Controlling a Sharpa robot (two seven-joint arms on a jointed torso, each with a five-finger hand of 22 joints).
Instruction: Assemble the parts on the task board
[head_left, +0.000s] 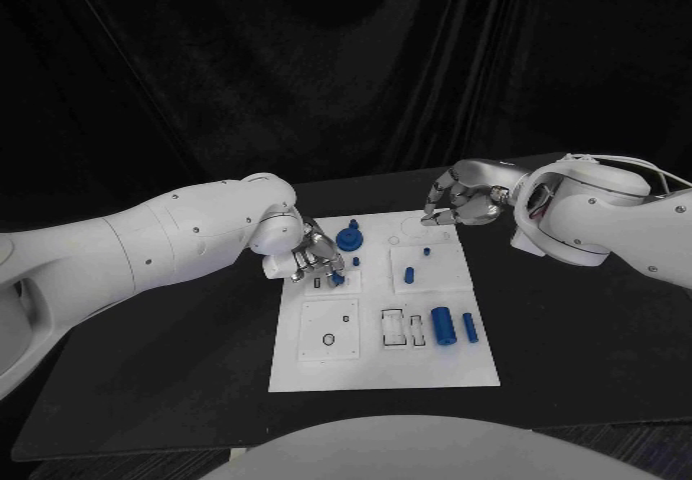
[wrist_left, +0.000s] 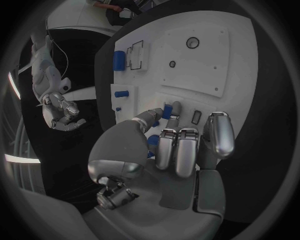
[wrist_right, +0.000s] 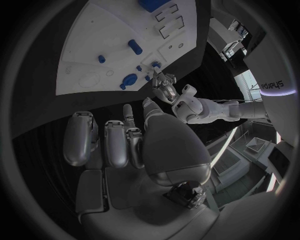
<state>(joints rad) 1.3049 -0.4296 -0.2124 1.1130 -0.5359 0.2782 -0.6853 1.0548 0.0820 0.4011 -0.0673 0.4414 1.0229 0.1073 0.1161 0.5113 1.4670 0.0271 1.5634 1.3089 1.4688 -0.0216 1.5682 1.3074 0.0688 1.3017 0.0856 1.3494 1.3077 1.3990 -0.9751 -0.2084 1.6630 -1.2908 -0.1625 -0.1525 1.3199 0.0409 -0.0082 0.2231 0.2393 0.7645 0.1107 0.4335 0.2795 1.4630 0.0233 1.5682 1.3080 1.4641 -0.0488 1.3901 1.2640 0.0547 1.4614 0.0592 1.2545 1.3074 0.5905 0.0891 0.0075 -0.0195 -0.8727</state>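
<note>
The white task board (head_left: 384, 370) is seen in the lower middle of the head view, lying flat on the black table (head_left: 159, 400). Nearest the camera, the board's lower part is bare. Above that, a square panel with a round hole (head_left: 329, 330) is set on the board's left side, and a pair of outlined rectangular slots (head_left: 395, 328) is seen at its centre. Just right of the slots a thick blue cylinder (head_left: 443, 326) lies on the board, with a thinner blue pin (head_left: 470, 327) lying beside it, the two close together but apart.

Farther up, a small blue peg (head_left: 408, 274) is seen at the board's middle, and a smaller blue stud (head_left: 426, 251) lies above it. Toward the upper left of the board a round blue knob-like part (head_left: 351, 239) stands.

The left hand (head_left: 306, 262) is lowered over the board's left edge at mid-frame, fingers pointing down; a small blue part (wrist_left: 167, 112) is pinched between its thumb and a fingertip, as shown in the left wrist view, well above the board.

Farthest, at the upper right, the right hand (head_left: 459, 207) is held over the board's far right corner, fingers curled inward with nothing in them.
</note>
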